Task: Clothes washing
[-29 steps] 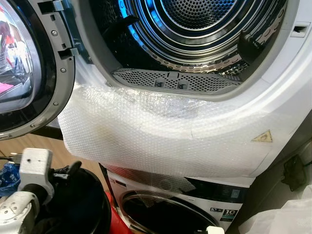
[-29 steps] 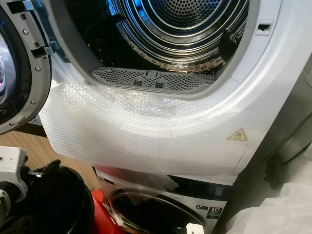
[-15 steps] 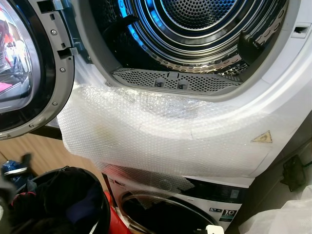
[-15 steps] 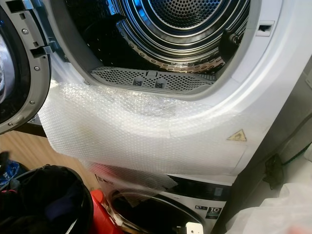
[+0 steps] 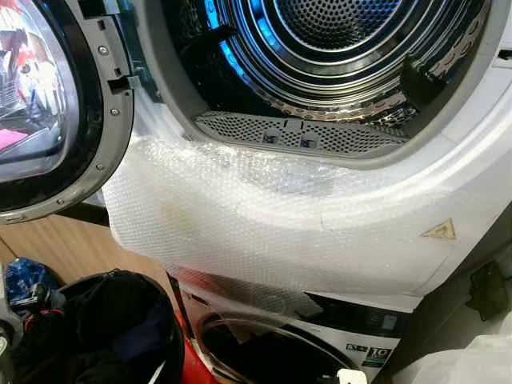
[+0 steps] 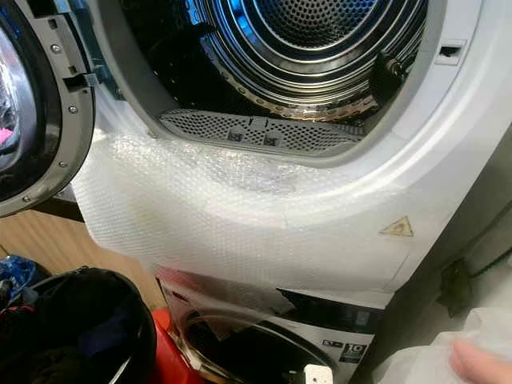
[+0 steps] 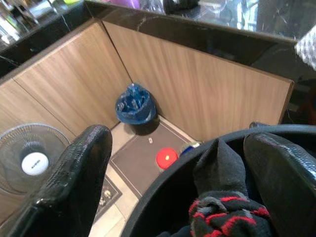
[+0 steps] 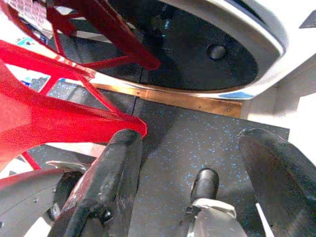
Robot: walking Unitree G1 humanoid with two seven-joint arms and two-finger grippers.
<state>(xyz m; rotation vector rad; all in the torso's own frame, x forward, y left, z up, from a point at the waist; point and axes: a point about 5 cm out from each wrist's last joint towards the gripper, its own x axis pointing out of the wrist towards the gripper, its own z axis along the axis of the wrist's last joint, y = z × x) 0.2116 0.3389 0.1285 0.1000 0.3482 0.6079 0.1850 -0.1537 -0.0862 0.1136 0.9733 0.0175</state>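
The upper machine's drum stands open, lit blue, with its door swung to the left. Bubble wrap covers the front below the opening. At the lower left a black basket holds dark clothes. My left gripper is open at the basket's rim, with a black and red garment lying loose between its fingers. My right gripper hangs open low by the lower machine's dark door.
A red frame stands beside the basket, in front of the lower machine. A blue bag, a red lid and a fan sit on the floor by wooden panels. A pale blurred shape shows at the lower right.
My left arm's silver wrist, above the basket a second ago, has moved left, with only a sliver still showing at the left eye view's edge. The camera has shifted slightly, so the machine sits a little lower and to the right.
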